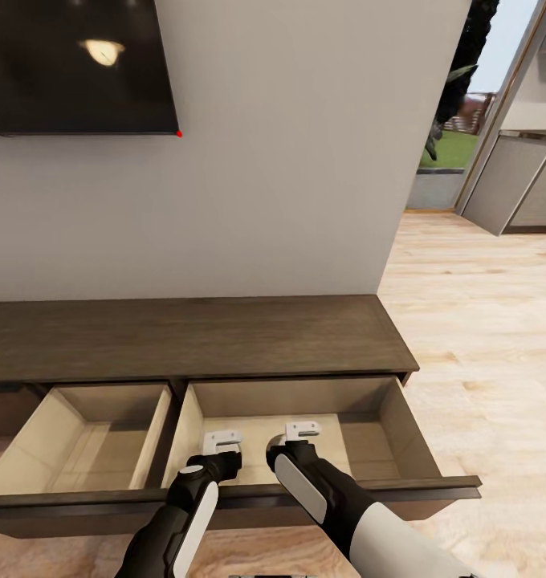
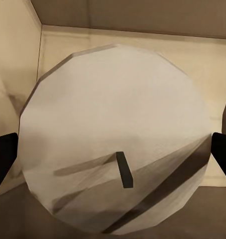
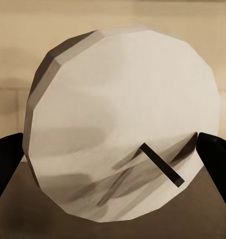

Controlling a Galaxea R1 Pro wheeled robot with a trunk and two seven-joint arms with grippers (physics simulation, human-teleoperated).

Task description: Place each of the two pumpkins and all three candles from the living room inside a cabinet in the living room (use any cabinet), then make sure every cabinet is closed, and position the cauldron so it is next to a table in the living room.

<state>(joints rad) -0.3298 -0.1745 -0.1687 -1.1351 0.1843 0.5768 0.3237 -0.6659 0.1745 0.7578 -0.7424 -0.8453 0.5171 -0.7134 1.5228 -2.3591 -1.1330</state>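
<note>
The long dark brown cabinet [image 1: 225, 337] stands against the wall with two beige-lined drawers pulled out. Both arms reach down into the right drawer [image 1: 405, 421]. In the left wrist view an off-white candle [image 2: 117, 99] with a short dark wick sits between the black fingers [image 2: 3, 154], over the drawer floor. My left gripper [image 1: 223, 451] is shut on it. The right wrist view shows another off-white candle [image 3: 122, 99] held the same way by my right gripper [image 1: 299, 440]. From the head, the grippers hide most of both candles. Pumpkins, cauldron and table are out of view.
The left drawer [image 1: 32, 433] stands open beside the right one. A dark TV [image 1: 72, 64] hangs on the wall above. Pale wood floor [image 1: 482, 337] runs to the right toward grey kitchen cupboards [image 1: 522, 185] and a glass door.
</note>
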